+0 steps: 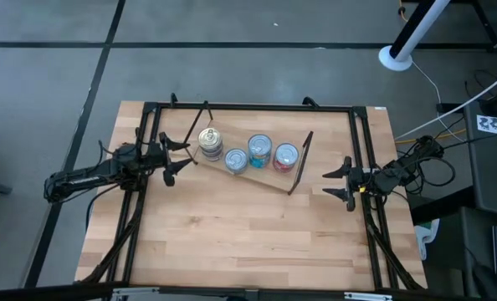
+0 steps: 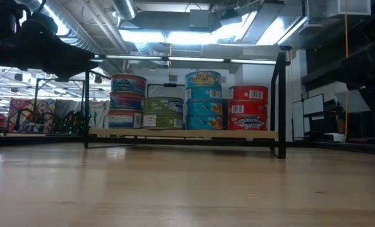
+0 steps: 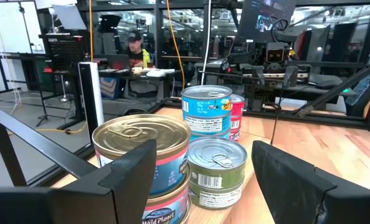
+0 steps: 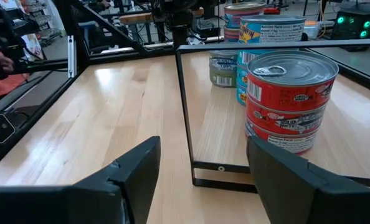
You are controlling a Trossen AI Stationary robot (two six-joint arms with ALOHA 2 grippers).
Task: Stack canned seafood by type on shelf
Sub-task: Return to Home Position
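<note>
The tins stand in four stacks on the light-wood shelf (image 1: 250, 173): a blue-pink stack with a gold lid (image 1: 209, 142), a low green stack (image 1: 236, 160), a teal stack (image 1: 259, 150) and a red stack (image 1: 286, 156). In the low view the stacks (image 2: 203, 101) rest on the shelf board (image 2: 181, 133). My left gripper (image 1: 175, 155) is open, just left of the gold-lid stack (image 3: 141, 140), touching nothing. My right gripper (image 1: 339, 181) is open near the table's right edge, apart from the red stack (image 4: 289, 99).
The black frame rails (image 1: 248, 107) run along the tabletop's far and side edges. The shelf's black wire end (image 4: 185, 99) stands between my right gripper and the tins. Bare wood (image 1: 248, 242) lies toward the near edge. A person (image 3: 135, 46) sits beyond the table.
</note>
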